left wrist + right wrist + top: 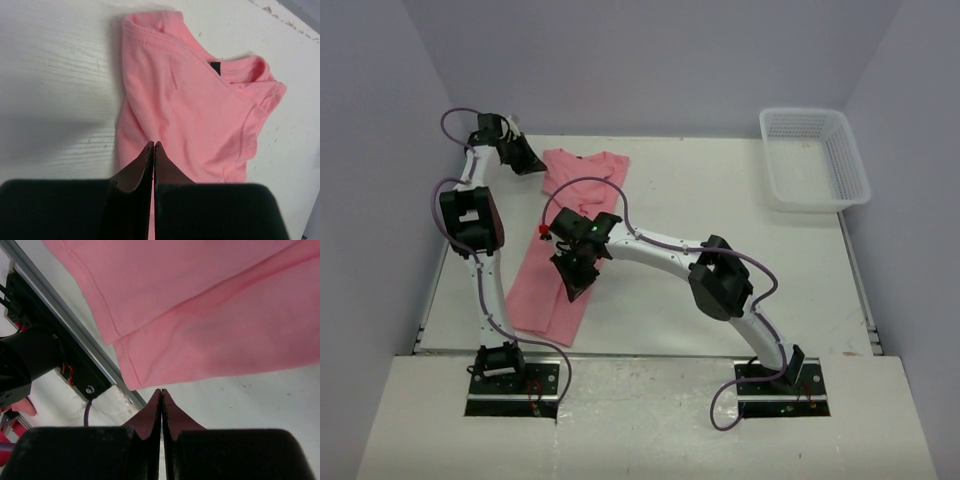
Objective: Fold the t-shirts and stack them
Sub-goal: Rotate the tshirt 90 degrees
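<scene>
One salmon-pink t-shirt [544, 290] lies on the white table, folded lengthwise into a long strip, with its collar at the far end and its hem toward the near edge. My left gripper [534, 166] is shut with nothing in it, just left of the collar end. In the left wrist view its tips [153, 144] hover over the t-shirt [190, 100], sleeves folded in. My right gripper [573, 290] is shut and empty over the strip's right edge. The right wrist view has its tips [161, 391] just off the hem corner of the t-shirt [210, 305].
A white mesh basket [802, 112] stands at the far right corner of the table. The table's near edge rail [75, 325] and the left arm's base [25, 360] lie close to the hem. Grey walls close in the left, back and right.
</scene>
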